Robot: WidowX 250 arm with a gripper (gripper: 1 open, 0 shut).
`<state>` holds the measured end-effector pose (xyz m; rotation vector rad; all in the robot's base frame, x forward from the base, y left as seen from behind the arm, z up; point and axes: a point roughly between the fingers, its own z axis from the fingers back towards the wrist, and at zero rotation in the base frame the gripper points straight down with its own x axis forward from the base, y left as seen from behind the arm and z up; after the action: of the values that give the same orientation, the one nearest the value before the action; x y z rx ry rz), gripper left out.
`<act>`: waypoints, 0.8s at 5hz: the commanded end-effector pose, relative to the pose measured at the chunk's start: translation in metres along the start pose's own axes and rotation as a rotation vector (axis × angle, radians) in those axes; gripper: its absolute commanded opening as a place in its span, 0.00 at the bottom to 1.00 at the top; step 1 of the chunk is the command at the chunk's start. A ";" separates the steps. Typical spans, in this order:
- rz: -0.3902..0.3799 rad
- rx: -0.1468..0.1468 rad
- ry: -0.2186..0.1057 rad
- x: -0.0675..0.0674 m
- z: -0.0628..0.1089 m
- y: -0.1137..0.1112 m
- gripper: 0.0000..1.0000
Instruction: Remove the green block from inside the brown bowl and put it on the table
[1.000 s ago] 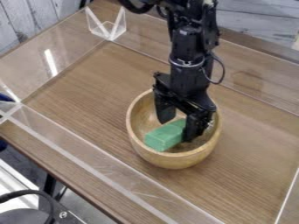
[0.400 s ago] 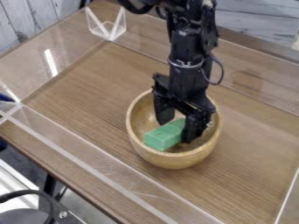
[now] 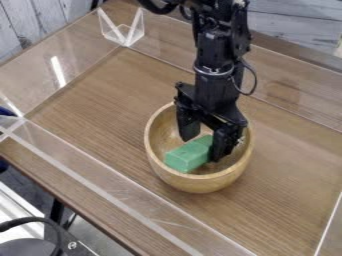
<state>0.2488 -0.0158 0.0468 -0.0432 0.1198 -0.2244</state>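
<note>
While the wide bench (image 3: 94, 110) carries the brown bowl (image 3: 163, 172), the black pincer (image 3: 210, 141) reaches straight down into it, jaws spread and gripping nothing, straddling the green block (image 3: 189, 156) lying inside.

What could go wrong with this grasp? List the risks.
1. The open gripper sits low inside the bowl, near its far wall; a finger could catch the rim and shift or tip the bowl.
2. The block lies slanted on the bowl's curved floor, so closing may pinch one end and let it slip.
</note>
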 end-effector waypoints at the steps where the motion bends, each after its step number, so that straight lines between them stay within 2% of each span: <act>1: 0.005 0.008 -0.039 0.009 0.007 0.004 1.00; 3: 0.006 0.008 -0.021 0.010 -0.004 0.005 1.00; 4: 0.010 0.008 -0.018 0.011 -0.007 0.006 0.00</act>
<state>0.2507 -0.0153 0.0290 -0.0411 0.1447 -0.2197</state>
